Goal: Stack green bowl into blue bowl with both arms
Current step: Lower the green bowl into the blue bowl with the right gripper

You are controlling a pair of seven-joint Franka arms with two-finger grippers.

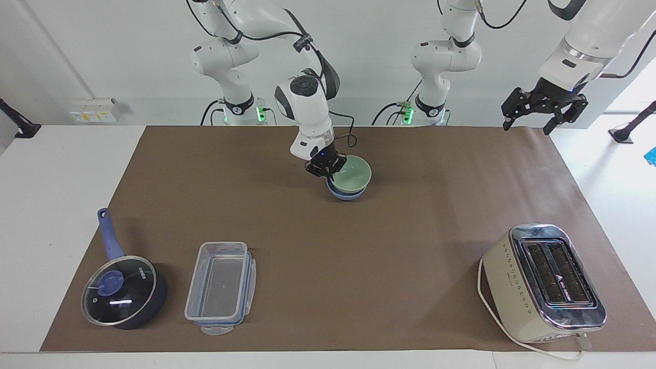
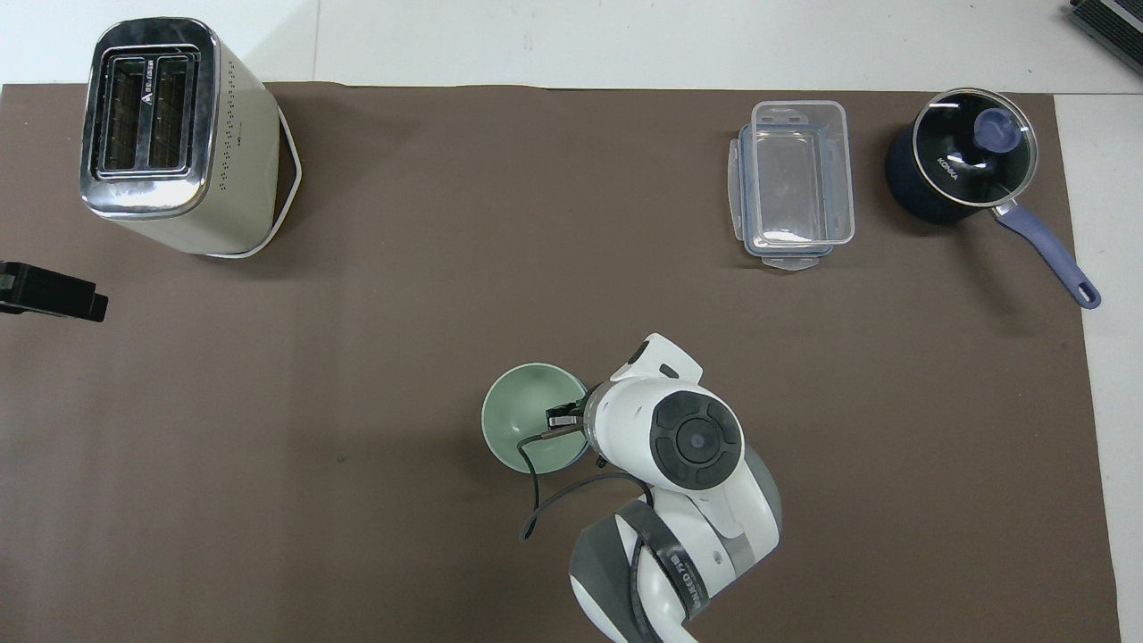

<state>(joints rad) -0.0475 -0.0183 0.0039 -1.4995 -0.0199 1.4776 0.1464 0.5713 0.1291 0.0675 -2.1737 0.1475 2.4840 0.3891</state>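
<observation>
Green bowl (image 1: pixel 352 174) in blue bowl (image 1: pixel 346 194)

Bright, even light falls from above, and both views are sharp with no blur. Shadows are soft and short: a faint one beside the toaster (image 2: pixel 170 134) and another under the saucepan (image 1: pixel 124 292). The saucepan's glass lid and the toaster's chrome top carry small glints. Daylight glares at the facing view's right edge.

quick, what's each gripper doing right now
Right gripper: shut on the green bowl, which is in the blue bowl.
Left gripper: open, holding nothing.
</observation>
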